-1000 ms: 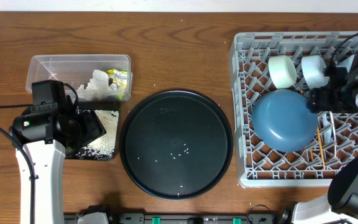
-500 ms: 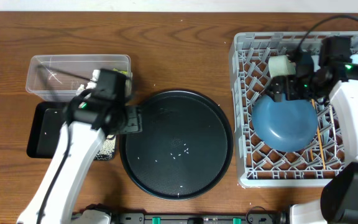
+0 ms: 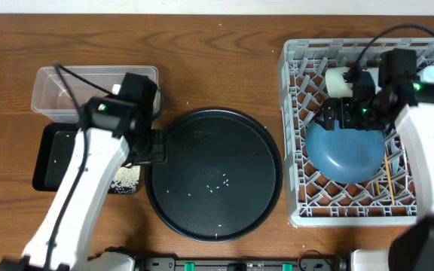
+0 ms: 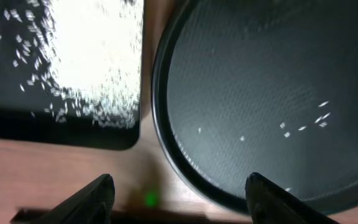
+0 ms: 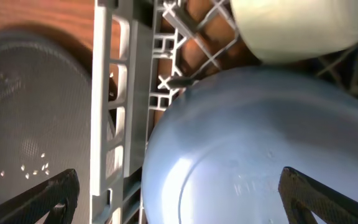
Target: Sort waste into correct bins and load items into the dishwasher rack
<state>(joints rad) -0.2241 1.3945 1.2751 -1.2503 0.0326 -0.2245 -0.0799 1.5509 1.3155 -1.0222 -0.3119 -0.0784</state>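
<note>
The grey dishwasher rack [image 3: 295, 135] at the right holds an upturned blue bowl [image 3: 346, 154], a pale cup [image 3: 340, 81] behind it and wooden chopsticks [image 3: 389, 178]. My right gripper [image 3: 331, 117] hangs open over the bowl's back left edge. In the right wrist view the bowl [image 5: 253, 149] lies below its spread fingers [image 5: 179, 193], apart from both. My left gripper [image 3: 158, 144] is open and empty between the black bin [image 3: 55, 162] and the round tray. White rice [image 4: 73, 62] covers that bin's right end. My left arm hides part of the clear bin [image 3: 59, 86].
A large round black tray [image 3: 213, 173] with a few rice grains sits mid-table; its left rim [image 4: 166, 143] runs under my left gripper [image 4: 179, 199]. The rack's left wall [image 5: 104, 93] stands between the bowl and this tray. Bare wooden table surrounds everything.
My left arm swung right from above the black bin to the round tray's left edge. My right gripper moved left from the rack's right side to over the bowl and opened wider.
</note>
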